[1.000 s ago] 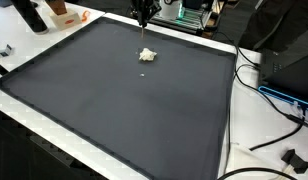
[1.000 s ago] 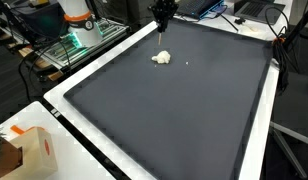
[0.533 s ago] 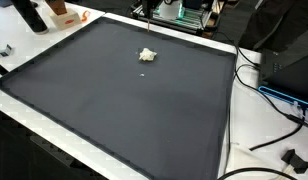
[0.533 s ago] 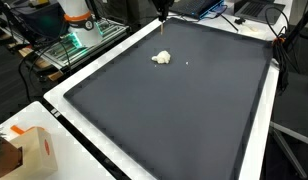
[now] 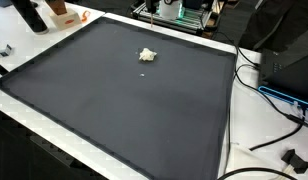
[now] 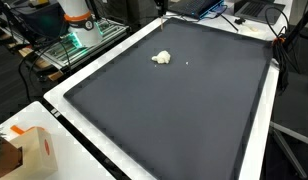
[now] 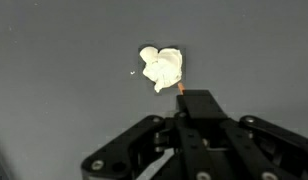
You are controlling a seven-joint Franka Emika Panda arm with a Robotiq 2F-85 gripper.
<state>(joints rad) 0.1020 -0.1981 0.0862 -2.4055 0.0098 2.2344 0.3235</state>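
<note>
- And here's the wide dark grey mat (image 5: 144, 110) filling the white-rimmed tabletop (image 5: 234, 110), evenly lit.
- Black cables (image 5: 284, 128) trail off one tabletop edge.
- Brown cardboard box (image 6: 34, 150) sits by a near corner.
- Green-lit equipment rack (image 6: 74, 42) glows beyond another edge.

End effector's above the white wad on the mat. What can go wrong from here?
1. In the wrist view the white wad sits off-centre from the end effector, whose jaws look closed: a straight descent would likely miss or shove it.
2. It looks light and crumpled, so it may skid on the dark mat.
</note>
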